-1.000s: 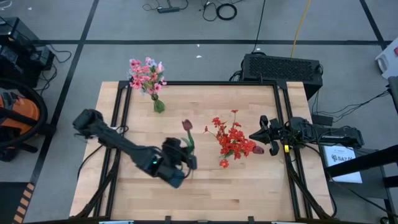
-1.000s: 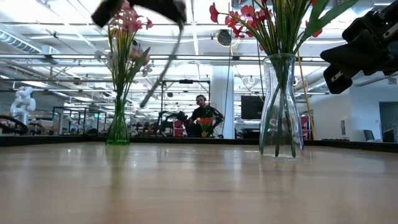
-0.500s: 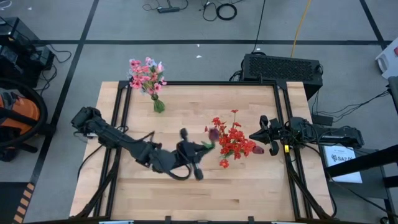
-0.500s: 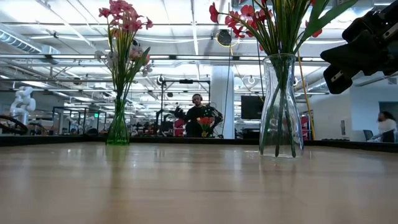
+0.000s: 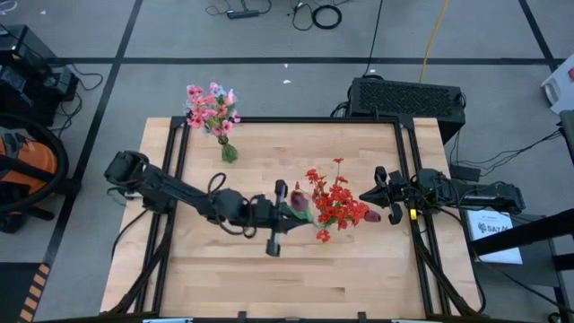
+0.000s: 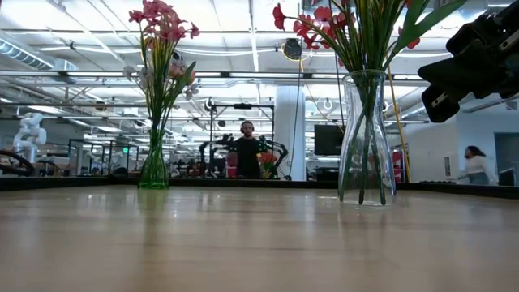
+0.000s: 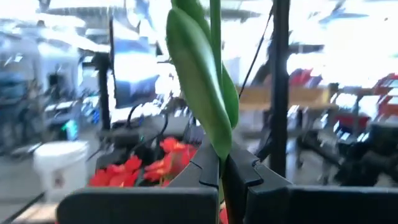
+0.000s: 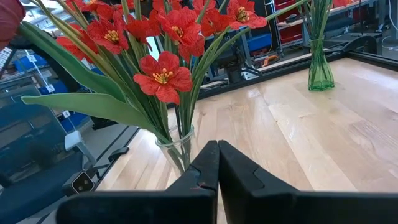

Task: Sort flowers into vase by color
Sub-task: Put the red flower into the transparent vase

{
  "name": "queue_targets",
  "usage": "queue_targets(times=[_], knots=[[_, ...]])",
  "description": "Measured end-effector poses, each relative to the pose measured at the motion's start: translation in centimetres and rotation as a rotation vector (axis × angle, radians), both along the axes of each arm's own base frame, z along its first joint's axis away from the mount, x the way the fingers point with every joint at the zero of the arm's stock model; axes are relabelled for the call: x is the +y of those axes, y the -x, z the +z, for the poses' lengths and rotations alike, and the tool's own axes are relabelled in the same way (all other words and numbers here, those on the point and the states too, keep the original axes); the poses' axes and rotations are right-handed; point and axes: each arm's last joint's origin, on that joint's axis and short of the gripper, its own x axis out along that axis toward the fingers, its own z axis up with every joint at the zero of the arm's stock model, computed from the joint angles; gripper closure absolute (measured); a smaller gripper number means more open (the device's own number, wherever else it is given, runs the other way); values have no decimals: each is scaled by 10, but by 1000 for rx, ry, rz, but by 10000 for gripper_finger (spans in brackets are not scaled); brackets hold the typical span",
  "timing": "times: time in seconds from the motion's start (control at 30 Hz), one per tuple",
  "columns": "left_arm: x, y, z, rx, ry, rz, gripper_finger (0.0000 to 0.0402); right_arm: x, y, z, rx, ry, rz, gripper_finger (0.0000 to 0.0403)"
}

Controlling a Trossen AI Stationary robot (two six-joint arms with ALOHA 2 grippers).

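My left gripper (image 5: 285, 208) is shut on a dark maroon tulip (image 5: 300, 199), held in the air just left of the red flowers (image 5: 339, 202). Those red flowers stand in a clear glass vase (image 6: 365, 138), and they show behind my left fingers in the left wrist view (image 7: 140, 168). Pink flowers (image 5: 213, 108) stand in a green vase (image 5: 230, 152) at the table's far edge. My right gripper (image 5: 378, 195) is shut and hovers right of the red flowers, facing the clear vase (image 8: 177, 149). My left gripper pinches the tulip's green stem (image 7: 217, 155) between its two fingers. The stem and a long leaf (image 7: 199, 81) run on past the fingertips. The tulip is lifted clear of the table, its bloom beside the red blooms.
The wooden table (image 5: 359, 278) has a dark rail around it. A black box (image 5: 408, 97) sits beyond the far right corner. Bare wood lies along the near side (image 6: 259, 243). People stand in the room beyond the table (image 6: 247, 150).
My left gripper has carried the tulip toward the table's right, from mid-table up to the red flowers, and has turned about on the way. The bloom has moved from left of centre to beside the red blooms. The arm has left the low view.
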Motion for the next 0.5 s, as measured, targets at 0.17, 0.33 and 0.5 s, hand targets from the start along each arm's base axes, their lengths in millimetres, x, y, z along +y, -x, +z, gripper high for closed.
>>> queue_targets(times=[0.17,0.33,0.5], knots=[[7,11,-15,-87,10,-46,402,0,0,0,-1,0,0,403],[14,17,-18,-114,6,-61,402,0,0,0,-1,0,0,403],[30,12,-21,-95,11,-19,402,0,0,0,-2,0,0,403]])
